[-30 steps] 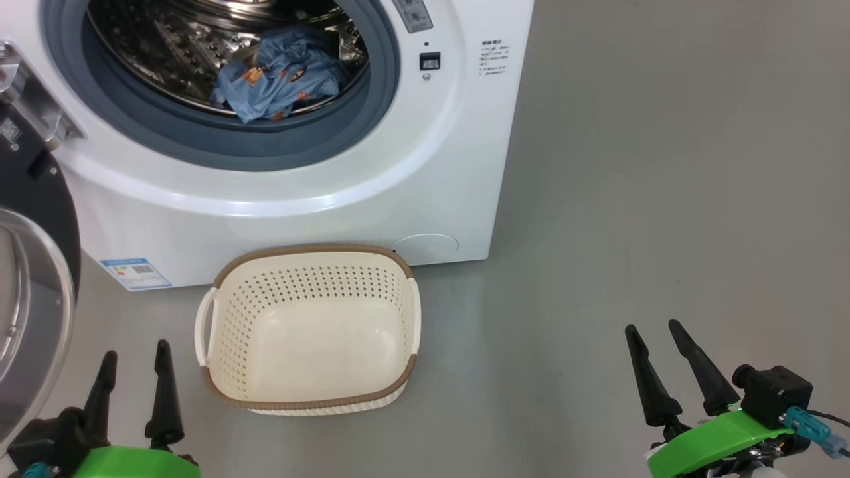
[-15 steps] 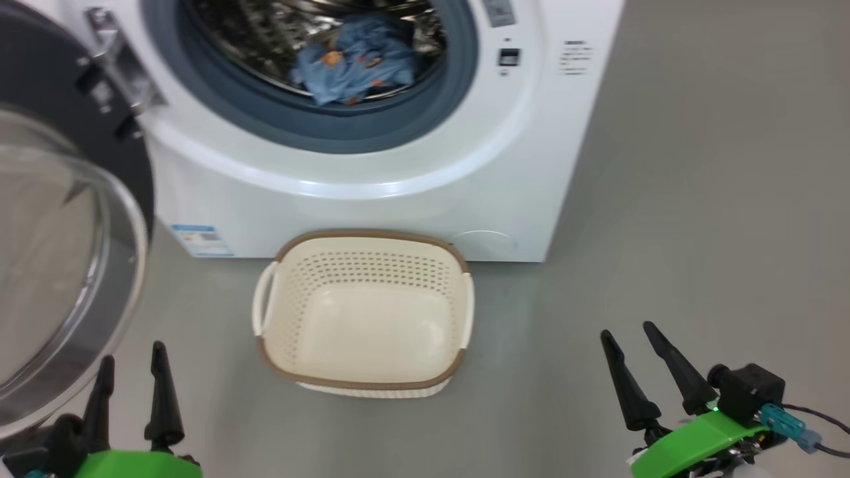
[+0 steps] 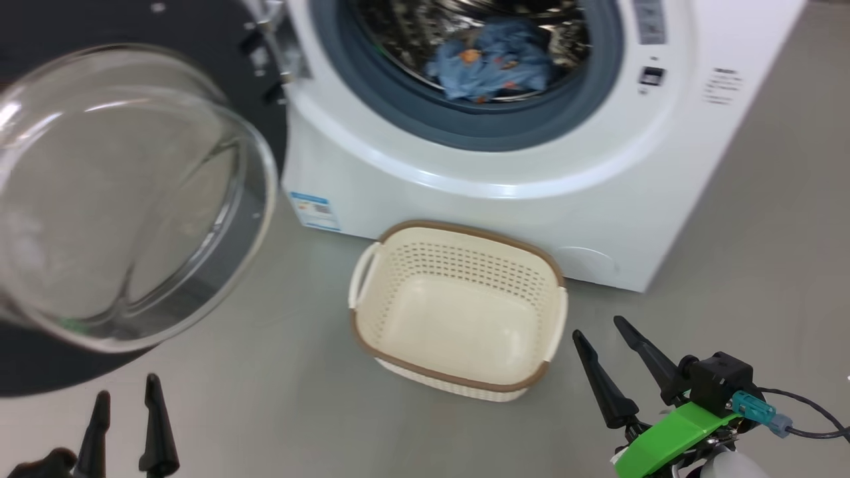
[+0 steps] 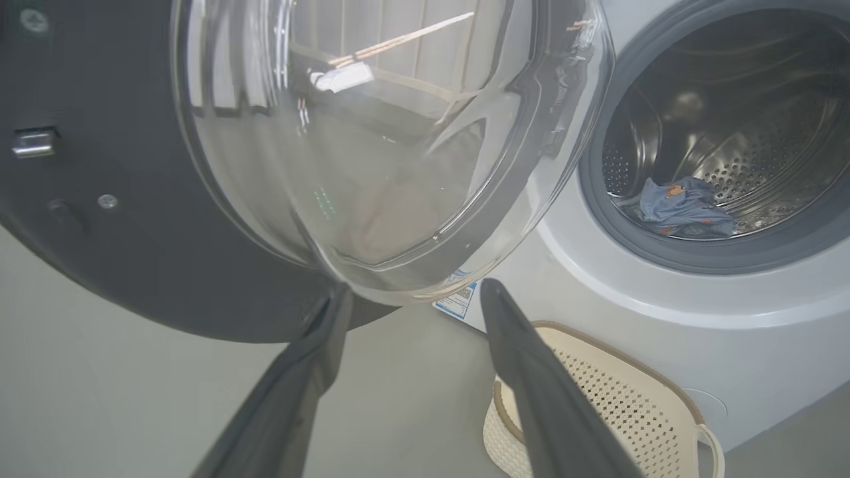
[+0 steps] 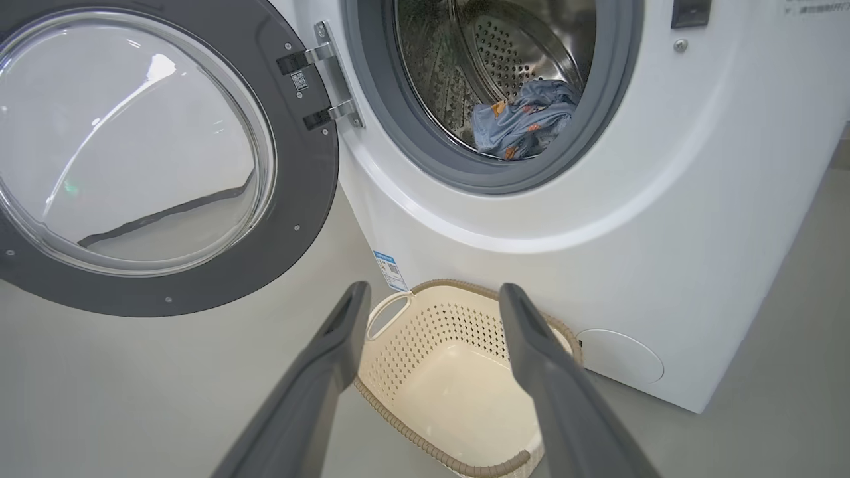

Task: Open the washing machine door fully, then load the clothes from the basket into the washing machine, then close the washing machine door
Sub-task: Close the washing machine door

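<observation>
The white washing machine (image 3: 505,219) (image 5: 697,219) (image 4: 664,318) stands with its door (image 3: 119,192) (image 4: 219,199) (image 5: 146,159) swung wide open to the left. Light-blue printed clothes (image 3: 495,66) (image 4: 684,209) (image 5: 524,119) lie inside the steel drum. The cream basket (image 3: 458,309) (image 5: 458,372) (image 4: 611,411) sits empty on the floor before the machine. My left gripper (image 3: 126,411) (image 4: 412,295) is open at the lower left, below the door's glass bowl. My right gripper (image 3: 601,328) (image 5: 431,292) is open at the lower right, just right of the basket.
Grey floor (image 3: 764,252) stretches to the right of the machine and in front of the basket. The open door overhangs the floor at the left, close above my left fingers. A blue label (image 3: 313,210) marks the machine's lower left front.
The head camera has turned left, so the machine and basket shifted right in view and more of the open door shows. Both grippers stay open and low.
</observation>
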### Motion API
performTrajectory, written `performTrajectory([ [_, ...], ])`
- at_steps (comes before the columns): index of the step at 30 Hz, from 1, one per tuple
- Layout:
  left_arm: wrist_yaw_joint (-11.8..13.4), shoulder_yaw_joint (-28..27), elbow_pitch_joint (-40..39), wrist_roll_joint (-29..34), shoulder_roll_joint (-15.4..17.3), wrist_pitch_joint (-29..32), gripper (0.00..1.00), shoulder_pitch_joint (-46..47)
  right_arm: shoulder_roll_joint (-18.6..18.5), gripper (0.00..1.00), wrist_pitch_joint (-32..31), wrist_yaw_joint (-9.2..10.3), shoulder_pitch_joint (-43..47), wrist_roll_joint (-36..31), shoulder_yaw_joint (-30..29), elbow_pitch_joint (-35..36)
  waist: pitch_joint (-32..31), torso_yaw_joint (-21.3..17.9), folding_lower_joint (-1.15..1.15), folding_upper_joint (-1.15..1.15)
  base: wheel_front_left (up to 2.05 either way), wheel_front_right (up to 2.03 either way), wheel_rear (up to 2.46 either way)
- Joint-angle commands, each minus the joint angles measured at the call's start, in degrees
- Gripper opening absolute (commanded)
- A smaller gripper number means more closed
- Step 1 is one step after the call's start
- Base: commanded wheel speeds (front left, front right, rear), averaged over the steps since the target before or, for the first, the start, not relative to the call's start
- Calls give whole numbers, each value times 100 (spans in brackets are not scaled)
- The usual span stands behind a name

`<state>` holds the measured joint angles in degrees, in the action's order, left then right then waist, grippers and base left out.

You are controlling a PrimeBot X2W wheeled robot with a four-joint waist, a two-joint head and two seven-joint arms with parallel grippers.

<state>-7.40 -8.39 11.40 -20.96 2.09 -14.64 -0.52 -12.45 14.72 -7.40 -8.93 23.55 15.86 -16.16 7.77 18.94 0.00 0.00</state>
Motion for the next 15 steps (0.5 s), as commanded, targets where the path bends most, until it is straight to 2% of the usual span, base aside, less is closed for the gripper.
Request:
performTrajectory([
  [1,-9,-192,-120,-68,81,-36,100,8,-30,100,28,-9,-120,39,139,101,-136,460,0,0,0,0,0],
  [7,-9,-194,-106,-235,80,-36,100,-150,-40,100,28,-9,-106,95,303,70,-233,860,0,0,0,0,0],
  [15,39,-171,-165,-292,79,-36,100,-250,-58,100,28,-9,-86,133,388,42,-277,1041,0,0,0,0,0],
])
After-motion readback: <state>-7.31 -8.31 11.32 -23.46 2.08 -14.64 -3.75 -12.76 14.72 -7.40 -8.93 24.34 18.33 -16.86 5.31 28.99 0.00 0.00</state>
